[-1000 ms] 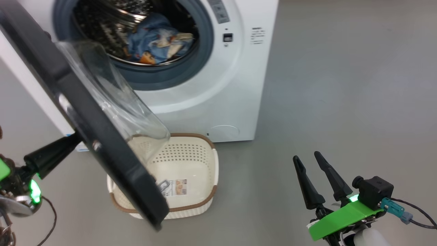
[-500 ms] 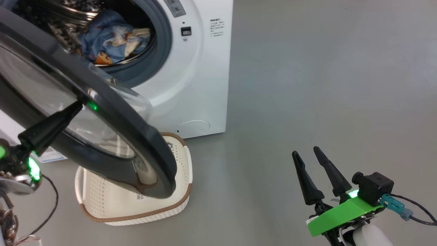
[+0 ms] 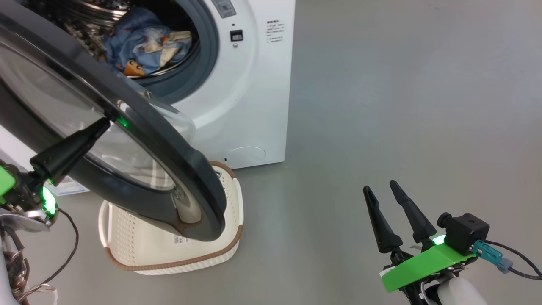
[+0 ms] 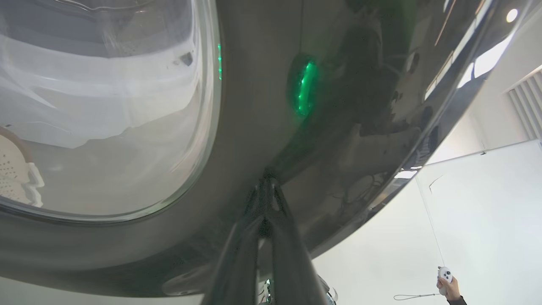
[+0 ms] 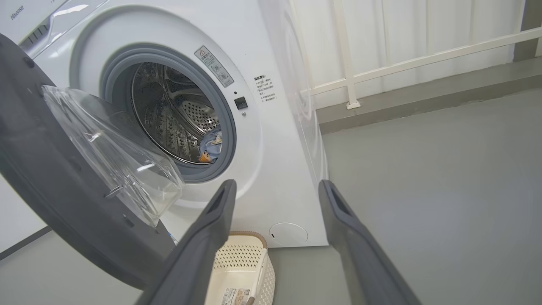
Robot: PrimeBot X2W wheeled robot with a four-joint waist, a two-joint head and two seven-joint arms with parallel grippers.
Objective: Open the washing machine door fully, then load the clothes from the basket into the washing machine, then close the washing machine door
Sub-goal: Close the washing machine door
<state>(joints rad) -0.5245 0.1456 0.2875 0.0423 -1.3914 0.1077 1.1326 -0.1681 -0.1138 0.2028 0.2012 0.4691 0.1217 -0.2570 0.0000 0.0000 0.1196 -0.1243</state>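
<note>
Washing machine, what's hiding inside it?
Blue clothes with orange pictures lie in the steel drum. The black door covers part of the drum, so anything there is hidden.

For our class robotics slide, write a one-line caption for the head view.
Shut left gripper touches the washing machine door, half open above the basket; clothes lie in the drum.

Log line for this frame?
step: close washing machine door | left gripper: shut, tips on door | right gripper: open, idle | clothes: in drum
</note>
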